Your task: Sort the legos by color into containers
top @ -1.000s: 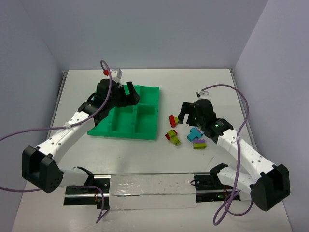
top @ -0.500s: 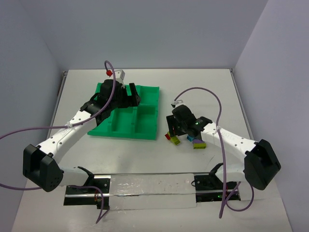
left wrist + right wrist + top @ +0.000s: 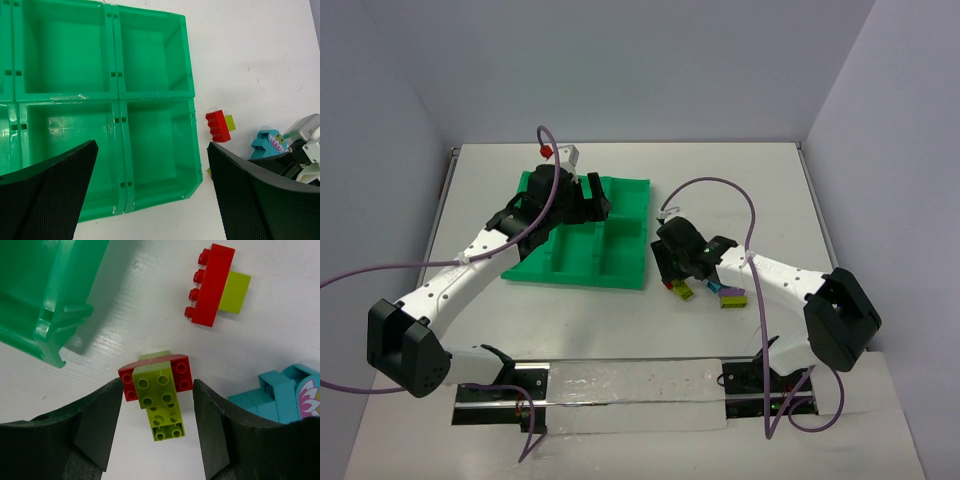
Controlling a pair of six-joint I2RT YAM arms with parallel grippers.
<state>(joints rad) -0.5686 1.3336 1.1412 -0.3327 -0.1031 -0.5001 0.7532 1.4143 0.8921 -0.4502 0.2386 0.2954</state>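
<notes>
Legos (image 3: 155, 385), red and yellow-green, lie within the spread right tool (image 3: 158, 402).

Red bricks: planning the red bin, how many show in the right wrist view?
2. Upper red brick touches a yellow-green piece; lower red brick sits between the jaws under a yellow-green brick. Others may be hidden.

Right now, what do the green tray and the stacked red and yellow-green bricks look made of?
The green tray is probably moulded plastic with a semi-gloss finish: thin walls, moulded slots, soft highlights. The red and yellow-green bricks are likely hard plastic, smooth with a slight sheen: crisp studs and sharp edges.
</notes>
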